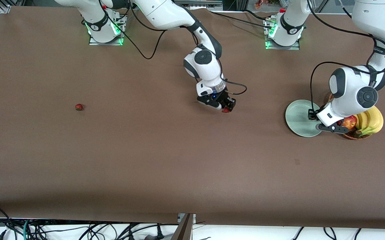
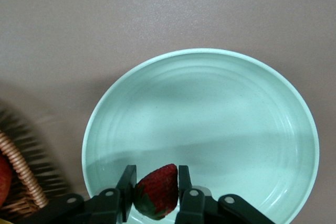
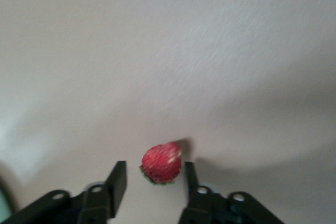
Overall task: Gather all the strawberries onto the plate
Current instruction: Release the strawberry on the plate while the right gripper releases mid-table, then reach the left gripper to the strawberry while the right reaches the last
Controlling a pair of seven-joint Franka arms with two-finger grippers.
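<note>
Strawberry [image 2: 156,191] sits gripped, apparently, in left gripper [image 2: 156,195] over plate [image 2: 220,108].

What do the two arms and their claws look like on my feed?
Both arms are glossy white with dark grey joint bands and round grey joint caps; loose black cables run along them. Bases glow green. The left claw and right claw have flat black fingers on black mounts with silver screws.

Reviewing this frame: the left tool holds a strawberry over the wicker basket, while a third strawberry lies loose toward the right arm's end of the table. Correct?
Not quite. The left tool holds its strawberry over the plate, not the basket beside it; the left wrist view shows this. The loose strawberry does lie toward the right arm's end.
</note>
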